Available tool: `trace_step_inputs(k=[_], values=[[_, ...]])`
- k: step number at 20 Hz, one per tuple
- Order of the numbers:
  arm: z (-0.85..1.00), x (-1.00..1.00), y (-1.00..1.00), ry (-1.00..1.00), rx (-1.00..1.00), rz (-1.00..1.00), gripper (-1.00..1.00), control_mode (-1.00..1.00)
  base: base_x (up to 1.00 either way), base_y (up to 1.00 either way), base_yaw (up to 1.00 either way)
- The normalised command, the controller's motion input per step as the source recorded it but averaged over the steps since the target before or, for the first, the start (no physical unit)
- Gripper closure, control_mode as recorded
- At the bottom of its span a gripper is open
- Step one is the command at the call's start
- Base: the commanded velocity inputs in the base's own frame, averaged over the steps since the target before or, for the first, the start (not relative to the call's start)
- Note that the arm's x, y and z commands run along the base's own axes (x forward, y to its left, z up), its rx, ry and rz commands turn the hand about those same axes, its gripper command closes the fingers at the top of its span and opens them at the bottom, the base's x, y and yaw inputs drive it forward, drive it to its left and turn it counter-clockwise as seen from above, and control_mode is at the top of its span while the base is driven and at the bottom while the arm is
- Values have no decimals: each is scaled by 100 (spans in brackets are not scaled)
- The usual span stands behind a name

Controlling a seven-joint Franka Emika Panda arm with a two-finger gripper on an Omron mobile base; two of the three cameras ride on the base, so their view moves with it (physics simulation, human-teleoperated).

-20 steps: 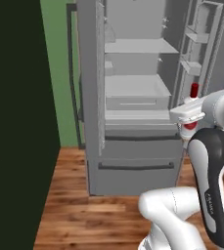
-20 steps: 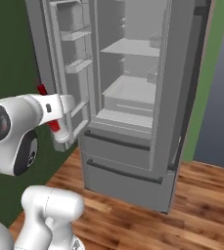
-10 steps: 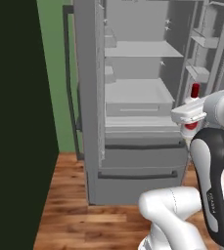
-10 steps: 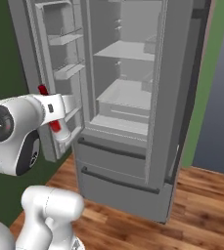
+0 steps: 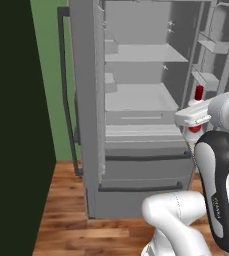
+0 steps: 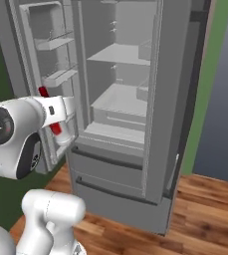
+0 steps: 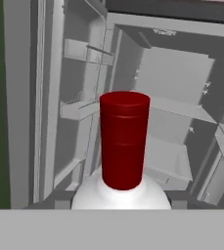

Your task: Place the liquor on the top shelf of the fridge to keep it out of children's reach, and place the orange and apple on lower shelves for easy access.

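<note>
My gripper (image 7: 121, 197) is shut on the liquor (image 7: 124, 139), a clear-white bottle whose red cap stands upright between the fingers. From the base, the liquor (image 5: 195, 129) (image 6: 56, 128) hangs in front of the open fridge (image 5: 86, 125) (image 6: 170, 99), at about drawer height and beside the door with racks. Inside, the top shelf (image 5: 141, 54) (image 6: 118, 54) is bare, and so is the lower shelf (image 5: 136, 97) (image 6: 118, 99) above a grey drawer (image 5: 141, 135). The orange and the apple are out of view.
Both fridge doors stand open. Narrow door racks (image 5: 213, 45) (image 6: 53, 42) sit close beside the held bottle. A dark bar handle (image 5: 63, 75) runs down the other door. A green wall (image 5: 46, 75) and a dark panel (image 5: 11, 125) flank the fridge over wooden floor (image 5: 61, 215).
The whole picture has shifted and the fridge has grown larger: the base has driven closer to it. The bottle stays in the gripper at the same spot relative to the arm.
</note>
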Motion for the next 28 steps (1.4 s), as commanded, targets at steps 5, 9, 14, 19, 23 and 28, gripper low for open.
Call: trace_step_inputs(k=[5, 9, 14, 19, 23, 28], values=[[0, 0, 0, 0, 0, 0, 100, 100, 35, 0, -16], [0, 0, 0, 0, 0, 0, 100, 100, 29, 0, -19], [0, 0, 0, 0, 0, 0, 100, 100, 21, 9, -21], [0, 0, 0, 0, 0, 0, 100, 100, 17, 18, -22], [0, 0, 0, 0, 0, 0, 100, 100, 24, 27, -19], [0, 0, 0, 0, 0, 0, 100, 100, 36, 32, -16]])
